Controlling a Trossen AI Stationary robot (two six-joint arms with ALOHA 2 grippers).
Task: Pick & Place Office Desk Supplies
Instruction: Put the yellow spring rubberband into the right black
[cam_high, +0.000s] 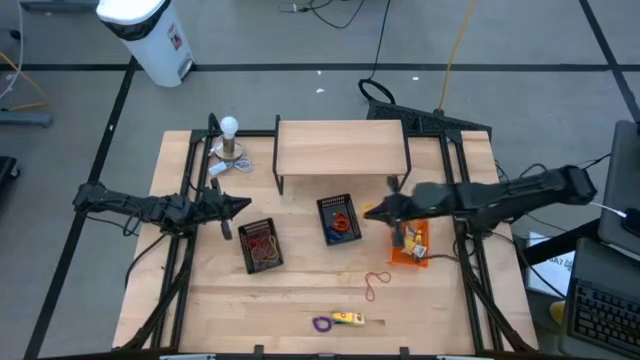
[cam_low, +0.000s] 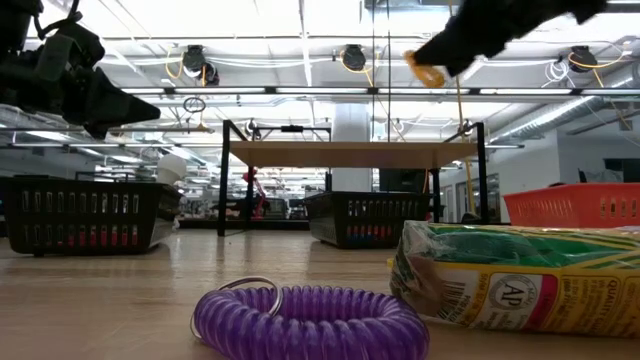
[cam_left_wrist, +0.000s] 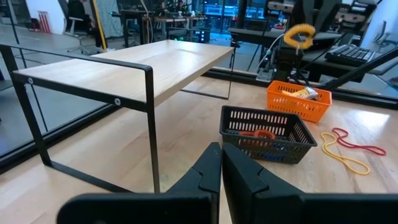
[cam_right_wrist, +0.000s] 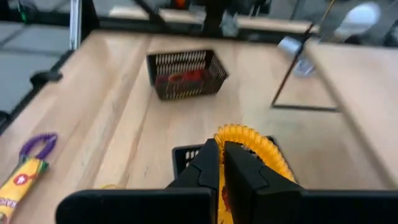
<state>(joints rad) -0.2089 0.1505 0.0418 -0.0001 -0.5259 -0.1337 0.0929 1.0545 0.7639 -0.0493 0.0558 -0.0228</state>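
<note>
My right gripper (cam_high: 368, 212) hovers above the middle black basket (cam_high: 340, 219), shut on a yellow-orange coil loop (cam_right_wrist: 252, 142). That basket holds red and blue loops. A second black basket (cam_high: 262, 245) holds red bands. On the table lie a red loop (cam_high: 376, 284), a yellow loop (cam_left_wrist: 343, 157), a purple coil (cam_low: 310, 320) and a yellow packet (cam_low: 520, 275). My left gripper (cam_high: 244, 207) is shut and empty, raised between the white ball-topped stand (cam_high: 229, 140) and the left basket. My right gripper pinches the yellow-orange coil loop between its two fingers, with the coil's arc (cam_right_wrist: 236, 133) showing just past the fingertips. The fingers come from the table's right, slanting down. The loop (cam_low: 428, 70) is lifted clear and hangs at the fingertips above the middle basket.
A wooden shelf riser on black legs (cam_high: 340, 148) stands at the far middle of the table. An orange basket (cam_high: 410, 245) holding packets sits under my right arm. Bare wood lies along the near edge around the purple coil and the packet.
</note>
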